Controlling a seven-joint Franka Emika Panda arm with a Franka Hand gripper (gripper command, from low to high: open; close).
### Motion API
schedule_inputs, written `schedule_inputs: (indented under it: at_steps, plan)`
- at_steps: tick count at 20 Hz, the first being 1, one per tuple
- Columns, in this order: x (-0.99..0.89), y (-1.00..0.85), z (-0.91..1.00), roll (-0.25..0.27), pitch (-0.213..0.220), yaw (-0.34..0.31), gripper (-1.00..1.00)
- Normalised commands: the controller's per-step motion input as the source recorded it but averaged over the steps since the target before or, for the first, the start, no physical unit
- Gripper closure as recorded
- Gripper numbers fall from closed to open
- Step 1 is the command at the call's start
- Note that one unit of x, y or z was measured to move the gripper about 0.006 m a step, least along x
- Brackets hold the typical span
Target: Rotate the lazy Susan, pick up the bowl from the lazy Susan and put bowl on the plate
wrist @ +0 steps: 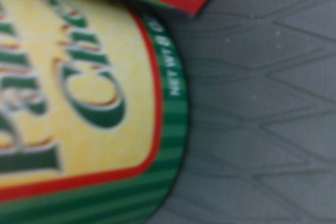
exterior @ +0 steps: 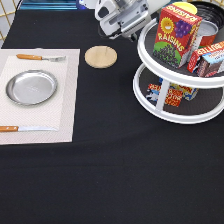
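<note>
Black cloth covered the counter (exterior: 115, 170) across the whole exterior view. We saw the lazy Susan (exterior: 150, 107) at the exterior view's right, its upper tier carrying a red raisins box (exterior: 176, 34), another red carton (exterior: 212, 57) and, at the far back, the black bowl (exterior: 210, 11), mostly hidden behind the boxes. A small carton (exterior: 172, 94) lay on the lower tier. At the exterior view's left lay a pale placemat (exterior: 67, 100) bearing the silver plate (exterior: 31, 87), bare, with a fork (exterior: 40, 57) above it and a knife (exterior: 27, 128) below. A round wooden coaster (exterior: 100, 56) sat between the mat and the turntable. The end effector (exterior: 125, 20) hung at the exterior view's top, just beside the upper tier; we could not tell how its fingers stood. Up close, the wrist view showed a green-and-yellow Parmesan cheese container on the grey patterned tray surface (wrist: 262, 115).
</note>
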Motion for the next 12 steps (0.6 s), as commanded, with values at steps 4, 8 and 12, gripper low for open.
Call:
schedule_inputs:
  at_steps: [4,8,12]
  plan:
    - [0.24,-0.12,-0.15,0.0,0.0,0.0,-1.0]
    - [0.43,-0.16,-0.05,-0.01,-0.053,0.0,-1.0]
    - [0.53,-0.1,0.17,-0.061,-0.224,0.0,-1.0]
